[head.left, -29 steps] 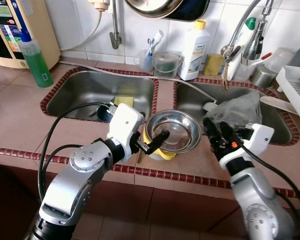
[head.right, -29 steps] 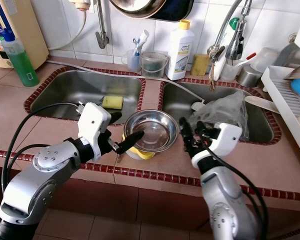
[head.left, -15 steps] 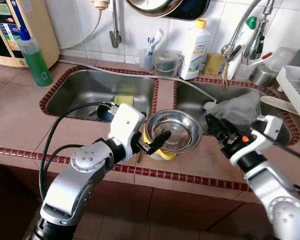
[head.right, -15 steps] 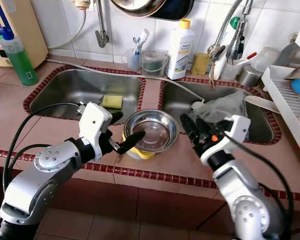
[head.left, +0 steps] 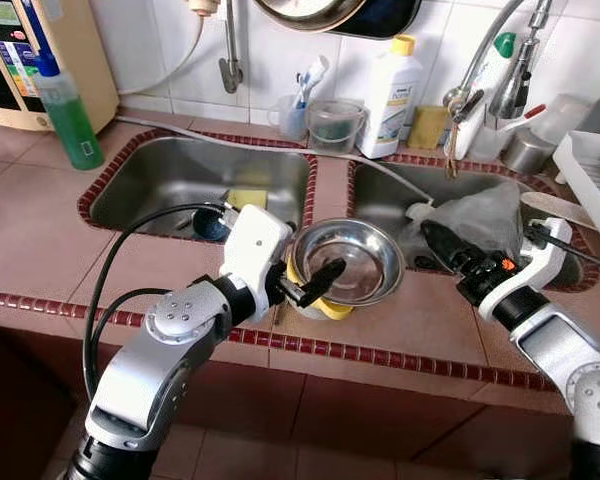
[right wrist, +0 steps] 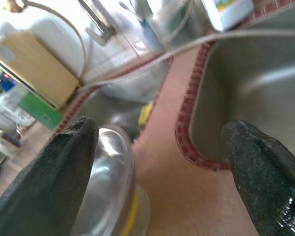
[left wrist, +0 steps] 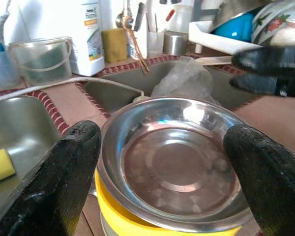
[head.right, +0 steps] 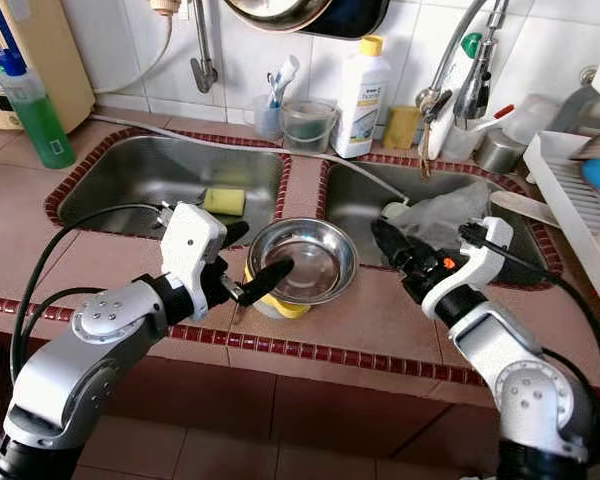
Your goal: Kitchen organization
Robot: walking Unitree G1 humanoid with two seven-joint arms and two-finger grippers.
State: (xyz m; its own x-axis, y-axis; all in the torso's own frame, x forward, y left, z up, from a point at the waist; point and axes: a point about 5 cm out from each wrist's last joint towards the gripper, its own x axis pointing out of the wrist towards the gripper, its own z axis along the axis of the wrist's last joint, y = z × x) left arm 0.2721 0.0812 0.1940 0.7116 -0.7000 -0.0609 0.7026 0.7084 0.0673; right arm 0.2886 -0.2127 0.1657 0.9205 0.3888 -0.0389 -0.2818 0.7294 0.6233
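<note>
Your left gripper [head.left: 305, 283] is reaching over the counter edge with its two black fingers spread wide, one on each side of the single round stainless steel bowl [head.left: 347, 262] without pinching it. That bowl is sitting on top of one yellow plastic container [head.left: 318, 303], on the tiled strip between the two steel sinks [head.left: 170, 185]. Your right gripper [head.right: 408, 262] is hovering just to the right of the bowl, its two fingers parted and holding nothing, pointing toward the bowl's rim. Just behind it, one crumpled clear plastic bag [head.left: 477, 216] is lying in the right-hand sink. Beyond your left gripper, one yellow sponge [head.right: 224, 202] is resting in the left-hand sink. Well behind both grippers, one white bottle with a yellow cap [head.left: 390, 86] is standing against the wall tiles.
</note>
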